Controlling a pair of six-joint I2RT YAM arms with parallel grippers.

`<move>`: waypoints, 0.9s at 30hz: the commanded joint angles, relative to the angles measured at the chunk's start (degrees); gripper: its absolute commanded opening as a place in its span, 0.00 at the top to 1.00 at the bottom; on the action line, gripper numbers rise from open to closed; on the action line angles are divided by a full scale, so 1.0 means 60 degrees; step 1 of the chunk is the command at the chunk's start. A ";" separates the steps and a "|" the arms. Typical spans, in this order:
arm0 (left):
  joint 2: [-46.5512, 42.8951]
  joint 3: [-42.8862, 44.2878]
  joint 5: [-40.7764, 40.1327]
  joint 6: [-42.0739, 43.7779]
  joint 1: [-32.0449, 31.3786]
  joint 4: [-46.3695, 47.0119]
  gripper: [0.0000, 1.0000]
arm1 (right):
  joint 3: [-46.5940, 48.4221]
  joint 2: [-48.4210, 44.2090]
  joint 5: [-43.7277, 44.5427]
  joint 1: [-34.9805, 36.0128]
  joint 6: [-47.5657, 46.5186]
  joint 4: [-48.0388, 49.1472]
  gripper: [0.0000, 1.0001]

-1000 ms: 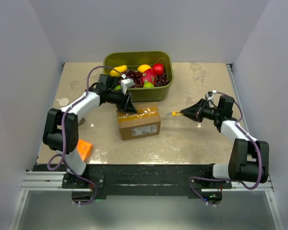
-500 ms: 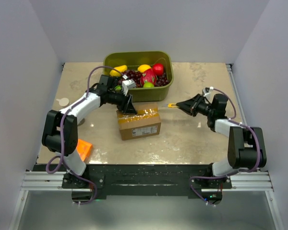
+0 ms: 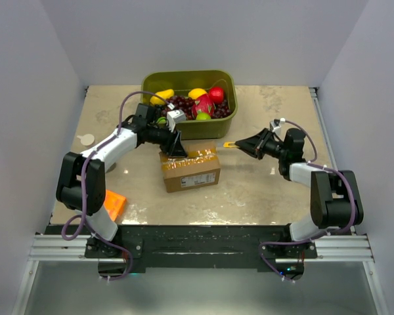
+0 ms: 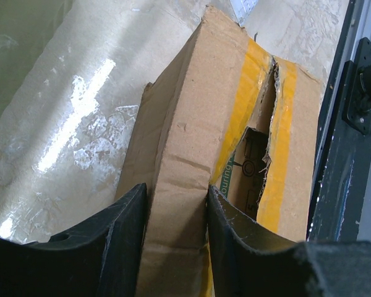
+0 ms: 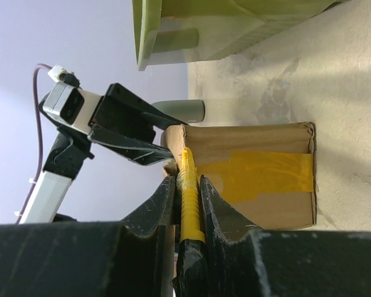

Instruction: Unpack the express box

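Observation:
The express box (image 3: 192,169), brown cardboard with yellow tape on top and a white label on its front, lies mid-table. My left gripper (image 3: 173,148) is shut on the box's far-left top edge; in the left wrist view its fingers (image 4: 114,244) clamp a cardboard wall (image 4: 176,204) of the box (image 4: 191,117). The tape seam is torn open in part (image 4: 267,133). My right gripper (image 3: 253,142) is shut on a yellow-handled cutter (image 3: 230,144), its tip just off the box's right top corner. The cutter (image 5: 189,179) points at the taped box (image 5: 260,170).
An olive-green bin (image 3: 227,123) with fruit stands right behind the box and shows in the right wrist view (image 5: 222,25). A flat orange box (image 3: 114,203) lies at the front left. A small white disc (image 3: 86,139) lies at the left.
My right gripper has moved left and away from me with the cutter, from mid-right of the table up to the box's right top corner. The left gripper and box have stayed put.

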 commanded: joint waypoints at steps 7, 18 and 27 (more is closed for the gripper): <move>-0.0102 -0.0176 -0.0379 0.0052 -0.0073 -0.0125 0.80 | -0.0048 -0.0535 -0.0256 0.0087 -0.0664 -0.0899 1.00; -0.0088 -0.0249 -0.0408 0.0082 -0.0073 -0.0154 0.82 | -0.0180 -0.0697 -0.0066 0.0029 -0.0518 -0.0638 1.00; -0.0088 -0.0249 -0.0394 0.0096 -0.0073 -0.0183 0.82 | 0.0025 -0.0624 0.0227 -0.0162 -0.0416 -0.0257 1.00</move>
